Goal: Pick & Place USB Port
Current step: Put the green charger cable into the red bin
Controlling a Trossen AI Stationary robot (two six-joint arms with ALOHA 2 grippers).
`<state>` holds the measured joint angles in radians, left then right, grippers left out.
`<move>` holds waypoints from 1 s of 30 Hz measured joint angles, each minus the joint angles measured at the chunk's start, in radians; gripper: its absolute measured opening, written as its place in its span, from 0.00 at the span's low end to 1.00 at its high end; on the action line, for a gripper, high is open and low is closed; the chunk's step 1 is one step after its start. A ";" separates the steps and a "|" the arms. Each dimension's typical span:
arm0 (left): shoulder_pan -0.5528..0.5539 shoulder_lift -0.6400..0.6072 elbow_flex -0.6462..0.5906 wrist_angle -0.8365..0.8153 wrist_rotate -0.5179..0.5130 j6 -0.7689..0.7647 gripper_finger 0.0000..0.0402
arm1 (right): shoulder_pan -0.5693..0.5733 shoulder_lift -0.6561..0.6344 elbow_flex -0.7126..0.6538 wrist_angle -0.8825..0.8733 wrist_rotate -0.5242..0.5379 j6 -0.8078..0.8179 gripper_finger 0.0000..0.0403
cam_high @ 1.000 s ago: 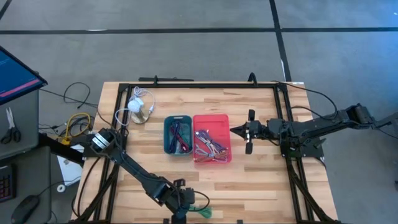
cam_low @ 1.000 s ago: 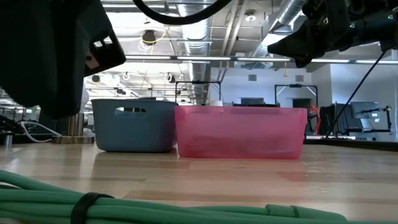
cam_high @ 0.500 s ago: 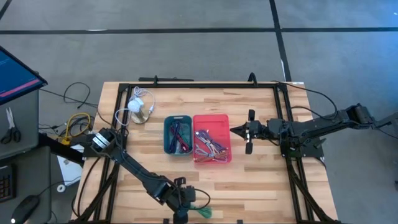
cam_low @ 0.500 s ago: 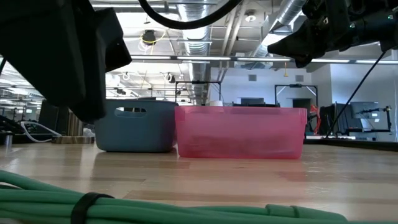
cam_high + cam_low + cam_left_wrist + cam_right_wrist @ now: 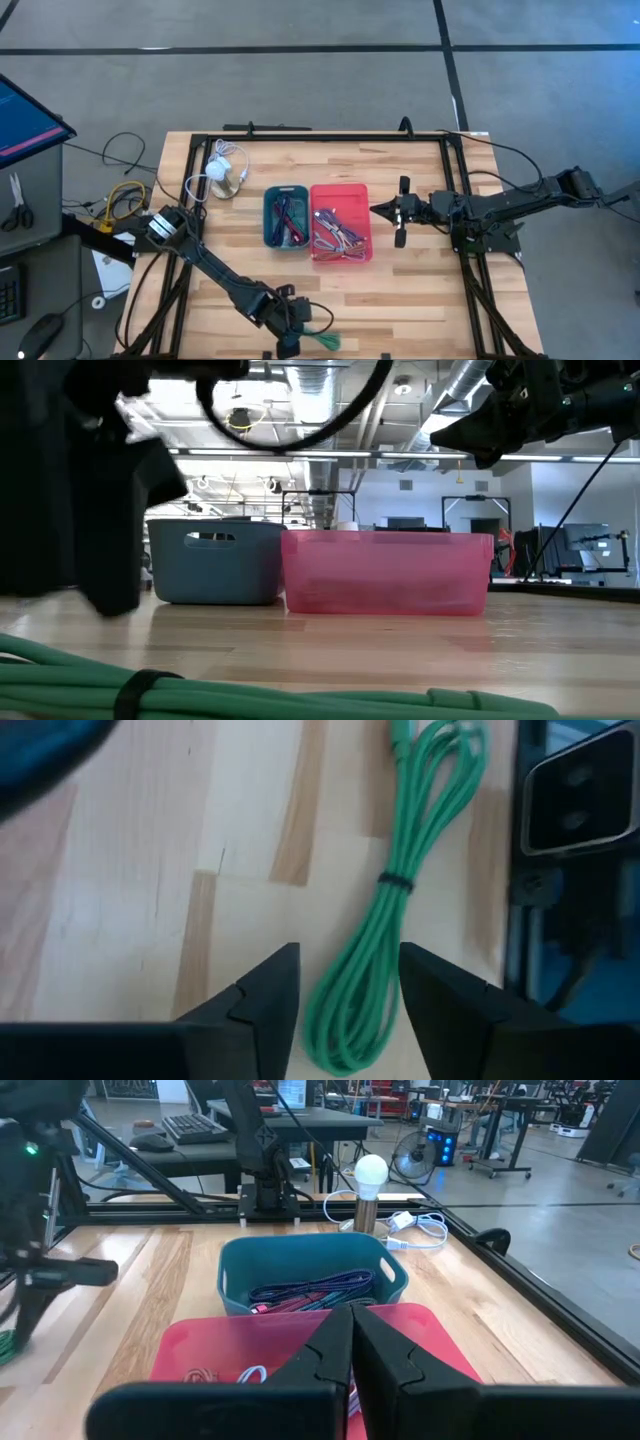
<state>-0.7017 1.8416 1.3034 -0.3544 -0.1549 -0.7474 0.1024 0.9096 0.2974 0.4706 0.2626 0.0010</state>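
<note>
A green USB cable [image 5: 425,790], coiled and bound by a dark tie [image 5: 395,880], lies flat on the wooden table by the near edge [image 5: 322,341]; it also fills the foreground of the low view [image 5: 250,695]. My left gripper [image 5: 348,955] hovers open over it [image 5: 288,322], a finger on either side of the coil's end, apart from it. My right gripper [image 5: 374,210] is shut and empty, held above the table just right of the red bin [image 5: 341,192]; its closed fingers show in the right wrist view [image 5: 352,1315].
A teal bin [image 5: 285,190] and the red bin stand side by side mid-table, both holding cables. A white bulb lamp [image 5: 218,170] with its cord stands at the back left. A black camera block [image 5: 580,790] sits at the near edge beside the cable. A black frame borders the table.
My left gripper has shifted over the green cable: in the low view its dark bulk now reaches lower. The cable lies where it was. My right arm has kept still.
</note>
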 joint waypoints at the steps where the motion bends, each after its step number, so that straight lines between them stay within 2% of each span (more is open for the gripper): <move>1: 0.000 0.000 -0.013 0.014 0.002 -0.004 0.42 | 0.000 0.000 0.000 0.000 0.000 0.000 0.01; 14: -0.006 -0.007 -0.133 0.141 0.028 -0.122 0.41 | 0.000 0.000 0.000 0.000 0.000 0.000 0.01; 20: -0.006 -0.008 -0.171 0.210 0.025 -0.124 0.38 | 0.000 0.000 0.000 0.000 0.000 0.000 0.01; 23: -0.006 -0.007 -0.178 0.213 0.025 -0.123 0.31 | 0.000 0.000 0.000 0.000 0.000 0.000 0.01; 30: -0.006 -0.004 -0.204 0.252 0.036 -0.124 0.04 | 0.000 0.000 0.000 0.000 0.000 0.000 0.01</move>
<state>-0.7074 1.8374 1.0992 -0.1027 -0.1190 -0.8719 0.1024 0.9096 0.2974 0.4706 0.2626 0.0009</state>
